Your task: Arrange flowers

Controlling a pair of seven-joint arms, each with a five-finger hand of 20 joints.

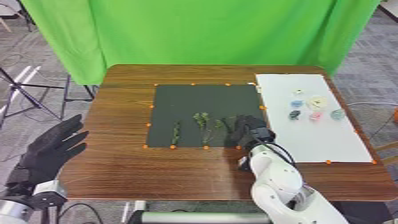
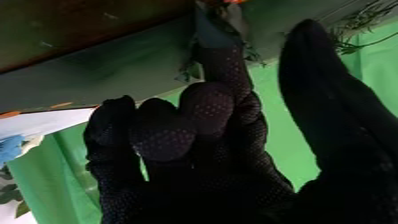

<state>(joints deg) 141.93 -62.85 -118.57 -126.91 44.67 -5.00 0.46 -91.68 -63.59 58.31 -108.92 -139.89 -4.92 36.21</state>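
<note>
Because the thumb of the right hand (image 1: 252,129) is held apart from the loosely bent fingers, the leafy sprig (image 1: 228,125) could be shoved across the dark mat (image 1: 200,99), unpinched.

Occluded/cropped bits.
Head view: sprig (image 1: 227,122) partly behind right hand (image 1: 250,125); blooms (image 1: 316,103) too small to identify. Wrist view: blue flower (image 2: 11,147) cut off by edge.

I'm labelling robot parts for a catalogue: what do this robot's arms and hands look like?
The right arm is white with smooth, rounded segments and a dark cable near its wrist. The left arm is also white. The left hand and right hand wear black fabric gloves, the right one's dotted with small pale specks.
</note>
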